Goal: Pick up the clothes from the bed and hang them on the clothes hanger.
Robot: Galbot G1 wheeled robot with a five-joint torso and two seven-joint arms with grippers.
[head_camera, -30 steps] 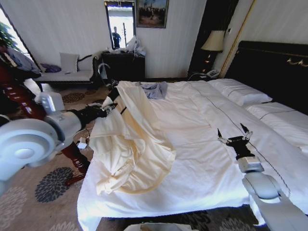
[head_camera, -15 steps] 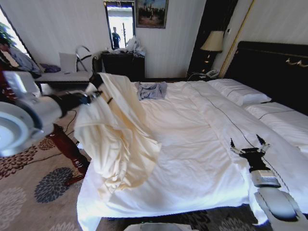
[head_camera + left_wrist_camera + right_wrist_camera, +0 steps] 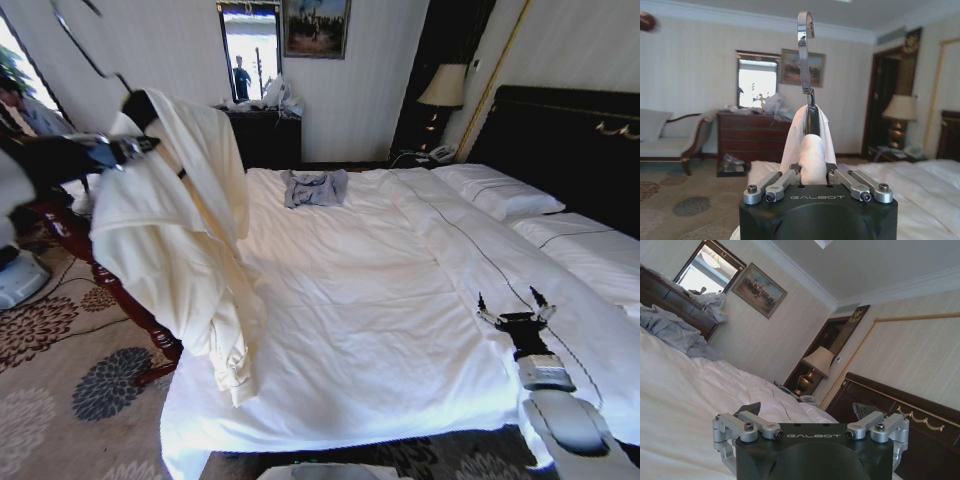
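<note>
Left gripper (image 3: 135,148) raised beside bed (image 3: 400,330), jaws clamped on clothes (image 3: 185,240) and clothes hanger (image 3: 806,55). Clothes hang in air off bed's left edge, sleeve dangling near mattress corner. Right gripper (image 3: 512,306) low over bed, jaws apart, holding nothing.

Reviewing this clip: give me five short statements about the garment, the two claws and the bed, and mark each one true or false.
1. The cream garment hangs off the bed's left edge, held up by the left claw. True.
2. The right claw grips the garment. False: it is open, above the white sheet.
3. A blue-grey garment lies on the bed. True.
4. The hanger lies flat on the sheets. False: its hook stands above the left claw.
5. The lamp stands beside the dark headboard. True.
</note>
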